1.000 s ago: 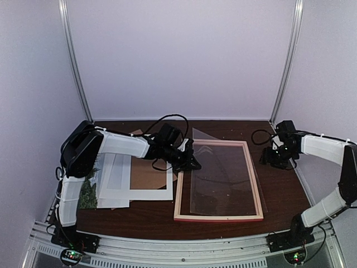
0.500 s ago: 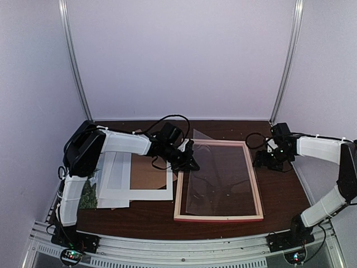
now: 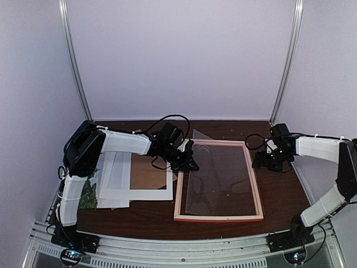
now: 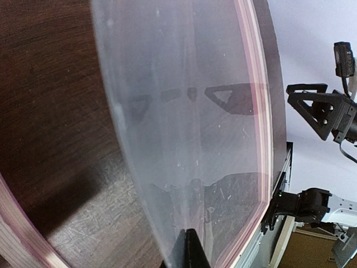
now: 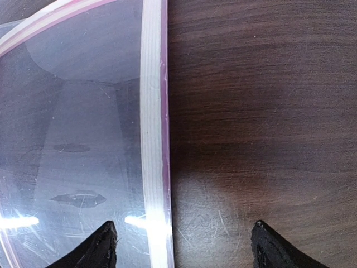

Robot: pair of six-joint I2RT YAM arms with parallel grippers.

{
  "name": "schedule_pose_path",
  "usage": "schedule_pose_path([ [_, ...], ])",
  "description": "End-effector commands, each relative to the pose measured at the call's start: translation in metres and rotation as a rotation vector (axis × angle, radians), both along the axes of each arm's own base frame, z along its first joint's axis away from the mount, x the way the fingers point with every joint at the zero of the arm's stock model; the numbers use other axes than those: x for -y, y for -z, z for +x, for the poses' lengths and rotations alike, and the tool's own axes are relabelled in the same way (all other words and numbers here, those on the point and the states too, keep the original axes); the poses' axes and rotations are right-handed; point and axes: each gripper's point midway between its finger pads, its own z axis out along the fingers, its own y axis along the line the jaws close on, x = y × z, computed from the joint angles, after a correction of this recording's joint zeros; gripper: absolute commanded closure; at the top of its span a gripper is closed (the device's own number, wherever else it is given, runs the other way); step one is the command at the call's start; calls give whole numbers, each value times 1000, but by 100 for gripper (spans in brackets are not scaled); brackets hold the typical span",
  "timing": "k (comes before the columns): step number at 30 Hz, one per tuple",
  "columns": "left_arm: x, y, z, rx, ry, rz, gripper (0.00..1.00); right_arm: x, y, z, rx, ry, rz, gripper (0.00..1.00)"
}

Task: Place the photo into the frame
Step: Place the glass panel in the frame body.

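Note:
The frame (image 3: 258,190) lies flat at centre right, pale wood side up. My left gripper (image 3: 192,164) is at its left rail, shut on a clear plastic sheet (image 3: 215,178) that slants over the frame opening. In the left wrist view the shut fingertips (image 4: 187,248) pinch the sheet (image 4: 184,111), with the frame rail (image 4: 262,111) beyond. My right gripper (image 3: 262,162) is open and empty, low over the frame's right rail (image 5: 153,111), one finger on either side (image 5: 183,244). The photo (image 3: 87,194) shows only as a green strip at far left under white sheets.
A white mat (image 3: 120,181) with a window lies left of the frame, over a brown backing board (image 3: 148,173). The dark wooden table (image 3: 284,195) ends at the metal rail in front. Walls stand close on three sides.
My right gripper has moved slightly left at the frame's right rail. The clear sheet has shifted left and settled lower over the frame opening. The left gripper has barely moved.

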Motion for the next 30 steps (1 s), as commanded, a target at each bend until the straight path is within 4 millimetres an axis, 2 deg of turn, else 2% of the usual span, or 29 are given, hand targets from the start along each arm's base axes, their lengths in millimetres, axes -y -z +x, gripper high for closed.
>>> schedule_pose_path([
  [1,-1,-8,7,30,7,-13,100,1,3,1,4,-1,-19,18],
  [30,-12,-4,11,34,0,6,100,1,8,0,-10,-12,-19,17],
])
